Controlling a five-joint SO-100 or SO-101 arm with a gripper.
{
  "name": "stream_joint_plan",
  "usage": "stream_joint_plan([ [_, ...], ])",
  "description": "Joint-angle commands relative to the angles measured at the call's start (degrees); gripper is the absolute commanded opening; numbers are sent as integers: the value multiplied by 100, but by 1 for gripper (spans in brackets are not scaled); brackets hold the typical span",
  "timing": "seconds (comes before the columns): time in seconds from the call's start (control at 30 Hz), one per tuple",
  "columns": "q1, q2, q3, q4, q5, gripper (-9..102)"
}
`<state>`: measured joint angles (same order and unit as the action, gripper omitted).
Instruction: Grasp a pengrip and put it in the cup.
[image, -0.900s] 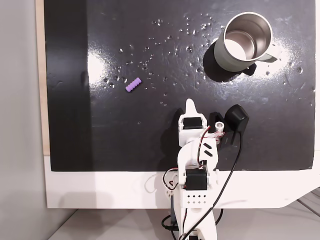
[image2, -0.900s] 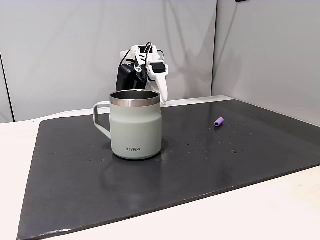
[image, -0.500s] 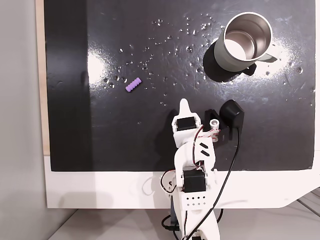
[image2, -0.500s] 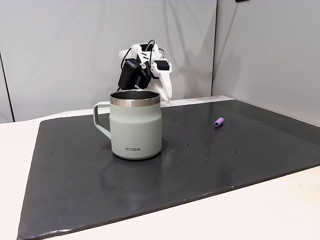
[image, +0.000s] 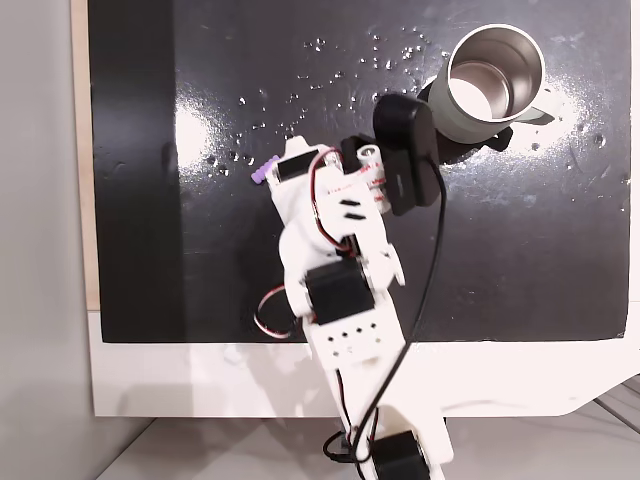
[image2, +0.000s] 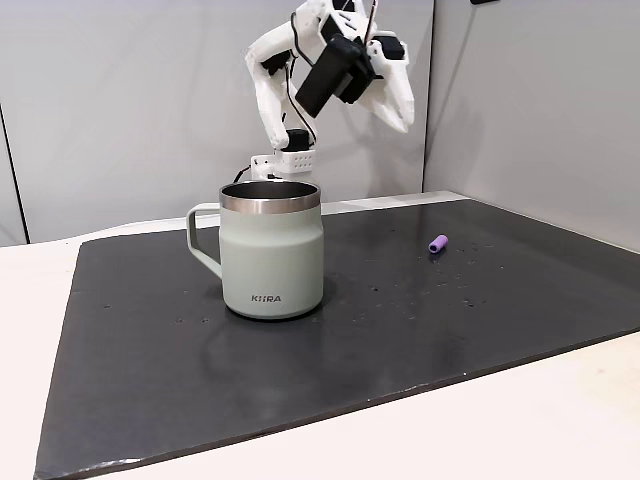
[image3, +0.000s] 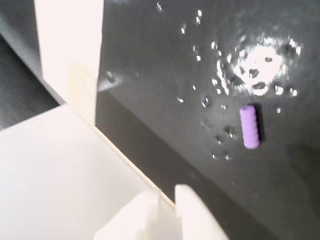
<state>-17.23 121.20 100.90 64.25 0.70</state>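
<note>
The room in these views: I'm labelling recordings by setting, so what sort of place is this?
Probably a small tabletop test bench, not a home: a black mat on a white table, bare grey partition walls, and just a mug and a small purple grip.

- A bare test bench, more lab or office than home.
- A black mat (image2: 420, 330) covers a white counter (image: 200, 380).
- Behind the mat stand plain grey partition panels (image2: 120, 110).
- The arm's wiring (image: 430, 270) hangs exposed over the mat.
</note>
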Motion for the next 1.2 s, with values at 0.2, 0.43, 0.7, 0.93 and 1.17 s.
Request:
stream_joint_plan([
  [0.2, -615, -2435, -2461, 1230, 686, 0],
  [0.43, -747, -3551, -3173, 1652, 633, 4],
  [0.7, -659, -4579, -3832, 2145, 589, 15],
  [0.93, -624, -5317, -4368, 2382, 501, 16],
  [1.17, -817, -5836, -4676, 2549, 387, 16],
])
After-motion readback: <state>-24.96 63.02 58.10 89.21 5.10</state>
